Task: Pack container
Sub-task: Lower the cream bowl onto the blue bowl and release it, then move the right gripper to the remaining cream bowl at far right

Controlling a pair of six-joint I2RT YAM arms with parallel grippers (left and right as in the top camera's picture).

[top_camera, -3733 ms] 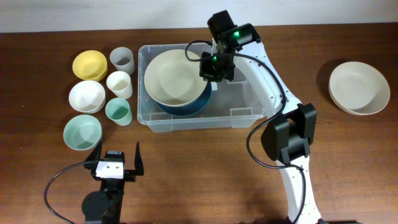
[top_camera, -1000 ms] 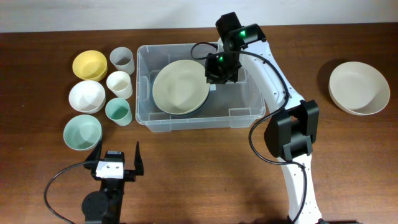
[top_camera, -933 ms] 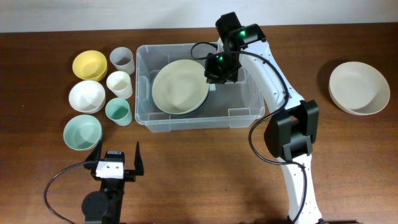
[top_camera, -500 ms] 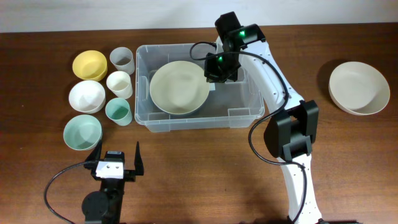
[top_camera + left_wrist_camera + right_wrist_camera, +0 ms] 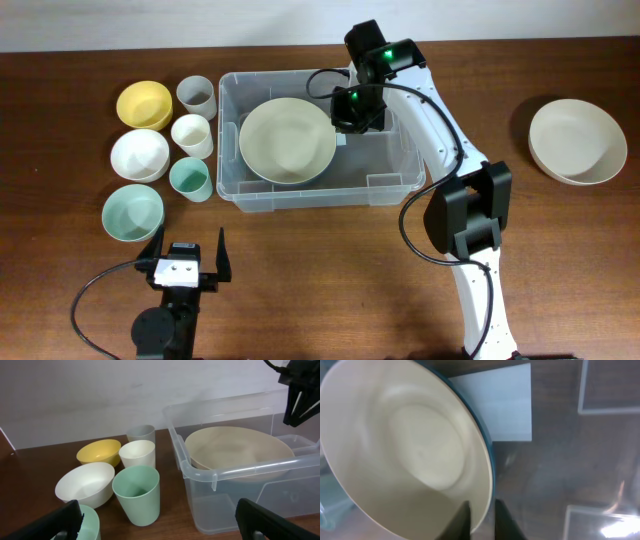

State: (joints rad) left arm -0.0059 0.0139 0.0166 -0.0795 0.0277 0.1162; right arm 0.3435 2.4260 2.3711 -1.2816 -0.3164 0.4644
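Observation:
The clear rectangular container [image 5: 300,198] stands at the table's middle back. A large cream bowl [image 5: 287,140], nested in a dark blue bowl, lies almost flat in its left half. My right gripper [image 5: 343,118] reaches into the container and is just starting to open at the bowl's right rim. In the right wrist view the gripper [image 5: 482,510] has one finger inside the bowl [image 5: 410,445] and one outside, below the white label [image 5: 495,405]. My left gripper [image 5: 187,250] is open and empty near the front edge. Its view shows the container [image 5: 240,467] and the bowl [image 5: 235,447].
Left of the container stand a yellow bowl [image 5: 143,103], a grey cup [image 5: 196,95], a cream cup [image 5: 191,135], a white bowl [image 5: 139,155], a green cup [image 5: 189,179] and a mint bowl [image 5: 132,212]. A beige bowl [image 5: 577,141] sits far right.
The bowl was tilted in the container's left half. It has come down to lie nearly flat inside and has shifted slightly right with my right gripper. The left arm has not moved.

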